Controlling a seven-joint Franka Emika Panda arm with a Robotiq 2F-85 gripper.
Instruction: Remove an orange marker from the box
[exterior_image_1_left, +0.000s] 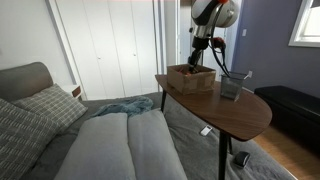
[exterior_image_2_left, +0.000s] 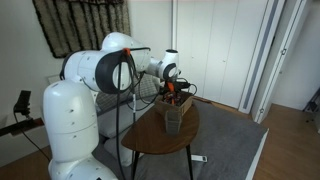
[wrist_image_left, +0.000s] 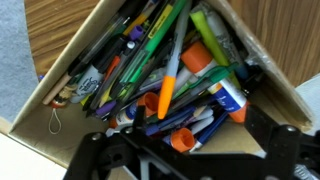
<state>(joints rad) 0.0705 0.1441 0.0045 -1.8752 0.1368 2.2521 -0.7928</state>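
Claw (wrist_image_left: 188, 150) hangs just above the box (exterior_image_1_left: 191, 79), its two black fingers spread wide over the contents in the wrist view and gripping nothing. That shallow brown cardboard box sits on a round wooden desk (exterior_image_1_left: 225, 115), near the edge farthest from the grey see-through container (exterior_image_1_left: 232, 86), which stands beside it. The wrist view shows the box crammed with pens and markers in green, blue, black and orange, lying crisscross in a heap. The orange marker (wrist_image_left: 172, 75) rests on top of the pile near its middle, slanting steeply and touching a green pen alongside. Several orange caps lie around it. A small loop of string (wrist_image_left: 56, 121) lies against the box's wall. In an exterior view, a grey bed (exterior_image_1_left: 110, 145) with a patterned pillow (exterior_image_1_left: 45, 105) stands beside the desk.
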